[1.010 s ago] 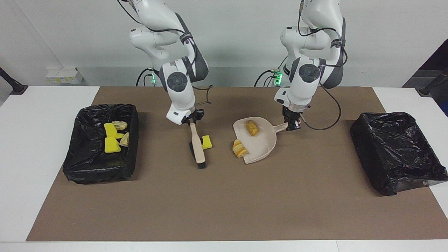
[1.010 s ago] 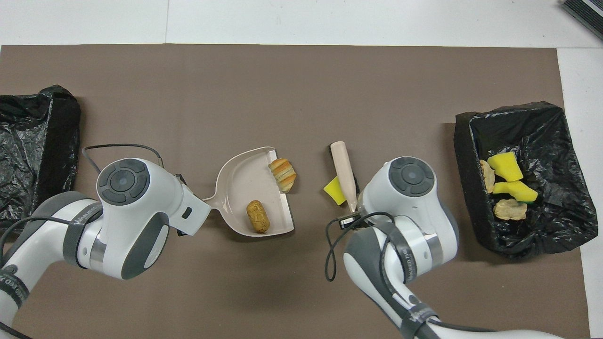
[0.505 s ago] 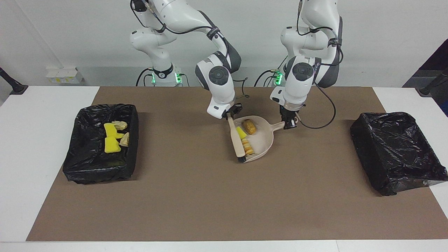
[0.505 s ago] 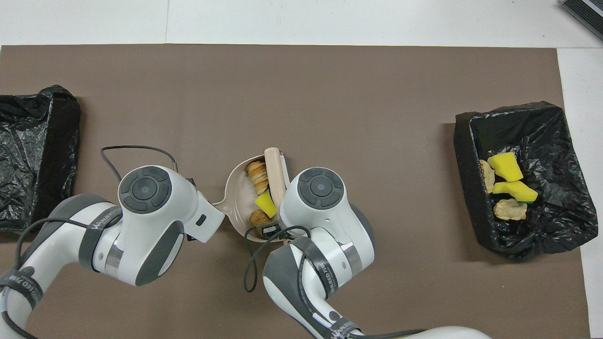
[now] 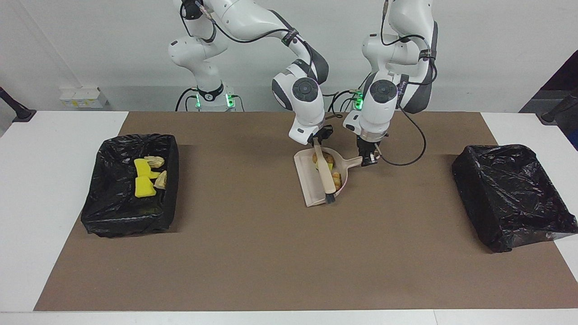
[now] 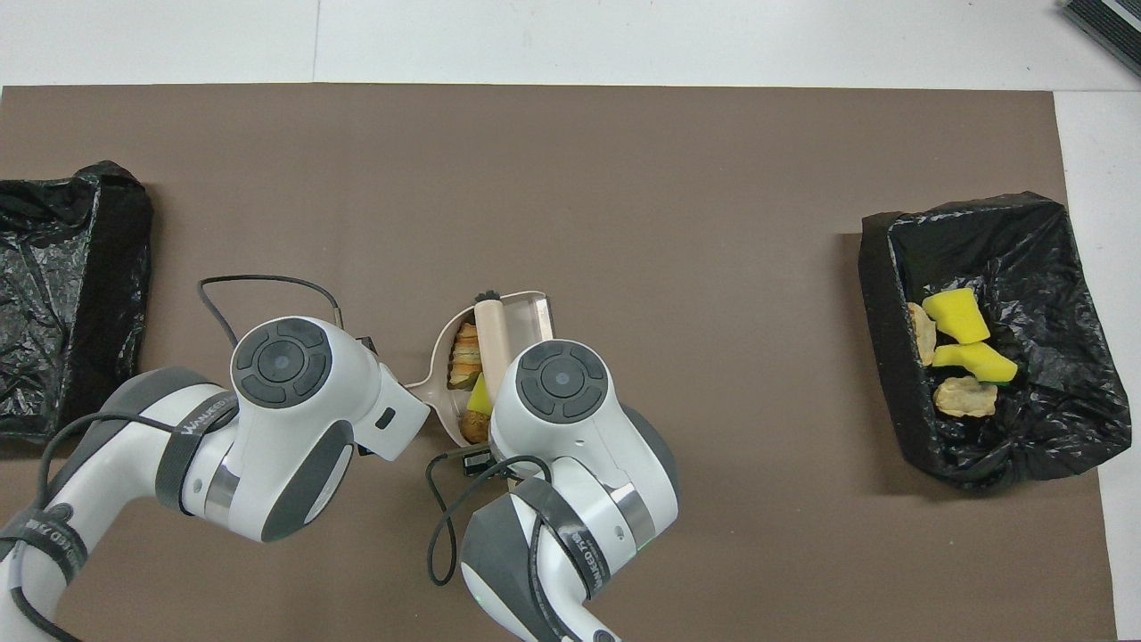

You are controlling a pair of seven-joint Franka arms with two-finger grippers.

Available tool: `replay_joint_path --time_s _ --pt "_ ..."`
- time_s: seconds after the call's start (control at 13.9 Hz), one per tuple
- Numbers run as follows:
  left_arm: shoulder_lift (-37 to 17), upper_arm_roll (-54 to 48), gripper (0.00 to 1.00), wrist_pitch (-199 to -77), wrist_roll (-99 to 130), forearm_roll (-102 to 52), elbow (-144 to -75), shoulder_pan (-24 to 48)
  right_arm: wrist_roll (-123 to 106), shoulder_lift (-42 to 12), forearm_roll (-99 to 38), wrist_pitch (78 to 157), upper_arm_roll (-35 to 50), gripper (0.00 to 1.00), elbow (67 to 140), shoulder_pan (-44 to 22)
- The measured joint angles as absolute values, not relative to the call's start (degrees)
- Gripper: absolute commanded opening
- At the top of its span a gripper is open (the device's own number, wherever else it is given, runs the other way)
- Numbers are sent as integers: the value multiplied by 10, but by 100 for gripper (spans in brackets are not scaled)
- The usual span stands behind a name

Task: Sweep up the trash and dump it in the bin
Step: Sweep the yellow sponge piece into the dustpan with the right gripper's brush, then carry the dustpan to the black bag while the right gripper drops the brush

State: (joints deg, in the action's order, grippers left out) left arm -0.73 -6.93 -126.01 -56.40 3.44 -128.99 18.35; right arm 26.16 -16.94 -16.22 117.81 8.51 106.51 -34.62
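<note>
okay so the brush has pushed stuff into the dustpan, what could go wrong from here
The dustpan, held by the left gripper at its handle only, could tip and spill the chunks. The brush in the right gripper lies across the pan; lifting either alone may drag pieces out.

A: Is there any writing that one can read here?
B: Only a little. The grey strap [image 6: 201, 419] around the left arm [image 6: 267, 419] carries white capital letters. In the overhead view they look like "WANEED", but I am not sure of every letter.
A: And on the right arm [image 6: 570, 464]?
B: Its dark strap [image 6: 579, 557] has the same kind of white letters along the band. Again I read something like "WANEED", and the rest is turned away.
A: Anything lower on the left arm?
B: A second strap [image 6: 40, 539] shows letters ending in "EED", then perhaps "CO". The beginning is hidden.
A: Other labels or numbers?
B: None that I can read
</note>
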Motion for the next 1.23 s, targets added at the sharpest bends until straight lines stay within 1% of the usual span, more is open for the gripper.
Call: replay_joint_path --time_s 0.14,0.36,0.51,0.72,0.94,1.15,1.23 --pt "-9 -68 0 -1266 -571 34 -1291 182 302 -151 -136 1159 85 0 1065 -346" --pt "-11 -66 0 -1273 -574 34 -1291 180 336 -104 -126 1136 85 0 1064 -343" --pt "-13 -66 0 -1277 -579 34 -1291 172 363 -70 -125 1097 85 0 1065 -342" --pt "-19 -65 0 -1285 -615 32 -1287 146 380 -31 -125 1076 86 0 1080 -343" --pt "-22 -64 0 -1286 -688 0 -1281 106 380 1 -151 1076 90 0 1137 -355" --pt "-23 -61 0 -1286 -832 -103 -1270 49 402 41 -170 1090 92 0 1204 -396" --pt "-23 -61 0 -1285 -874 -133 -1265 28 435 46 -171 1103 92 0 1218 -418"
